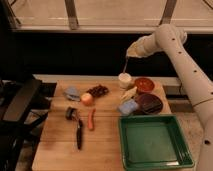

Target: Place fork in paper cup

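1. While the white arm reaches in from the right side of the scene, its gripper [128, 55] hangs above the paper cup [125, 80], near the back edge of the wooden table [60, 150].
2. From the gripper a thin fork [125, 65] points down toward the cup's rim; the gripper is pinching its upper end, and the lower end sits just above the cup opening, though I cannot tell whether it touches.
3. Just right of the cup stands a red bowl [145, 84], and in front of that a dark maroon plate [150, 103].
4. Between cup and plate lies a pale yellowish item [129, 93], with a blue sponge-like piece [128, 106] just in front of it.
5. Left of the cup sit a dark cluster [98, 90], an orange-tinted round fruit [87, 99] and a grey-blue object [72, 93].
6. Nearer the front lie an orange carrot [91, 119] and, beside it, a black-handled utensil [78, 131].
7. At the front right corner rests a green tray [154, 141].
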{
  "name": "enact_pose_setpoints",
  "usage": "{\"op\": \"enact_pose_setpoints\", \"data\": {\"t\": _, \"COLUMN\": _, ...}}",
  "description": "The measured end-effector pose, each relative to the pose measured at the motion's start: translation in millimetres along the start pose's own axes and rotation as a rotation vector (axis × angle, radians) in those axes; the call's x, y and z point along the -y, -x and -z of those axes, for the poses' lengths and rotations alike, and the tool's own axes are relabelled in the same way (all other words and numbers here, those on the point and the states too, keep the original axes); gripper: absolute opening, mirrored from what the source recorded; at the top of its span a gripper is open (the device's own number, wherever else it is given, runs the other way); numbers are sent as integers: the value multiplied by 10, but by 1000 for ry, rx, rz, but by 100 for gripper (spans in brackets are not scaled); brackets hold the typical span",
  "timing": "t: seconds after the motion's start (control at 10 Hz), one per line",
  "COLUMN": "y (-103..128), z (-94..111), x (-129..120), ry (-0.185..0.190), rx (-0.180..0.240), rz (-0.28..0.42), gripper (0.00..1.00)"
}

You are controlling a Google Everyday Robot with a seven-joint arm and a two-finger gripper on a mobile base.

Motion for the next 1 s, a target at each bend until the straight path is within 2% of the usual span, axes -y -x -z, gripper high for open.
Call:
{"op": "enact_pose_setpoints", "data": {"t": 0.3, "y": -180, "z": -177, "x": -91, "ry": -15, "rx": -6, "rz": -26, "gripper": 0}}
{"op": "enact_pose_setpoints", "data": {"t": 0.7, "y": -328, "z": -377, "x": -202, "ry": -41, "rx": 24, "rz": -53, "gripper": 0}}
{"op": "enact_pose_setpoints", "data": {"t": 1.0, "y": -412, "z": -439, "x": -274, "ry": -51, "rx": 34, "rz": -80, "gripper": 0}}
